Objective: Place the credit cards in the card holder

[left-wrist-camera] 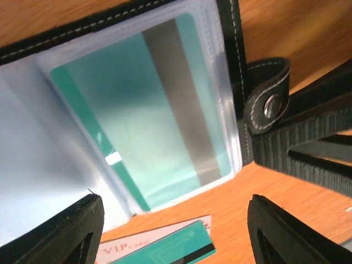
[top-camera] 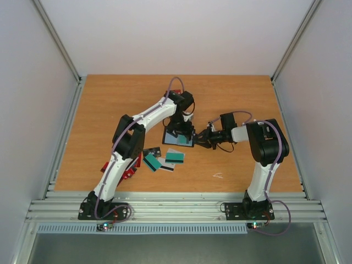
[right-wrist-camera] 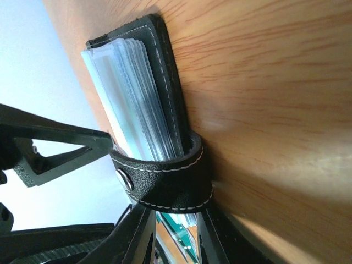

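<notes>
Card holder (right-wrist-camera: 163,66): table centre, open, teal card (left-wrist-camera: 137,110) sleeved; light and floppy, so we pinch its stitched edge.
Credit cards (top-camera: 175,157): loose at its seven o'clock; thin, slippery.
Left gripper (left-wrist-camera: 173,231): wide, empty.
Right gripper (right-wrist-camera: 173,236): clamping the holder's strap side.

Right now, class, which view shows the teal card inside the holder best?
Left wrist: the teal card fills the frame, flat inside the holder, stripe visible. The top view shows only a small patch; the right wrist shows the holder edge-on, card unclear.
</notes>
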Action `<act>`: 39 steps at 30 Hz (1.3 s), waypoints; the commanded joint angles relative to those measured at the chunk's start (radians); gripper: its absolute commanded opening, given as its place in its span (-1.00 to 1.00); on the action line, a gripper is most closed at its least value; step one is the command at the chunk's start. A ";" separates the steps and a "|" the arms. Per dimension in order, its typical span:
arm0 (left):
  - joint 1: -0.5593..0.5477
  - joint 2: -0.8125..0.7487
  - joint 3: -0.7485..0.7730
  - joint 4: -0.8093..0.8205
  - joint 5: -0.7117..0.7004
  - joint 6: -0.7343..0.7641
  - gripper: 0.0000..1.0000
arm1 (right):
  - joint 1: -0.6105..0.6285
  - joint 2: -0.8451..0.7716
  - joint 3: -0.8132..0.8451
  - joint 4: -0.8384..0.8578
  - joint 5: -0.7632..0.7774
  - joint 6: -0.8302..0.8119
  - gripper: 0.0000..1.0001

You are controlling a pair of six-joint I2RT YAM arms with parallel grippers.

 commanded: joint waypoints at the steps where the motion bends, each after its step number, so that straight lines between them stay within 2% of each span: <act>1: 0.020 -0.126 -0.072 0.005 -0.036 0.069 0.50 | 0.013 0.006 0.031 -0.147 0.012 -0.043 -0.54; 7: 0.168 -0.319 -0.334 0.209 0.030 -0.011 0.76 | 0.013 0.006 0.074 -0.239 0.028 -0.077 -0.55; 11: 0.258 -0.331 -0.439 0.290 0.133 -0.007 0.76 | 0.013 -0.024 0.108 -0.347 0.053 -0.142 -0.55; 16: 0.288 -0.298 -0.485 0.344 0.189 0.025 0.72 | 0.016 -0.120 0.167 -0.534 0.082 -0.280 -0.51; 21: 0.296 -0.269 -0.521 0.402 0.244 0.005 0.62 | 0.066 -0.141 0.224 -0.570 0.050 -0.328 -0.47; 29: 0.296 -0.239 -0.527 0.412 0.219 -0.010 0.57 | 0.105 -0.028 0.294 -0.510 0.094 -0.304 -0.48; 35: 0.297 -0.220 -0.536 0.426 0.247 -0.013 0.55 | 0.104 0.052 0.344 -0.663 0.255 -0.412 -0.50; 39: 0.297 -0.206 -0.543 0.452 0.299 -0.025 0.54 | 0.104 0.090 0.331 -0.696 0.293 -0.443 -0.53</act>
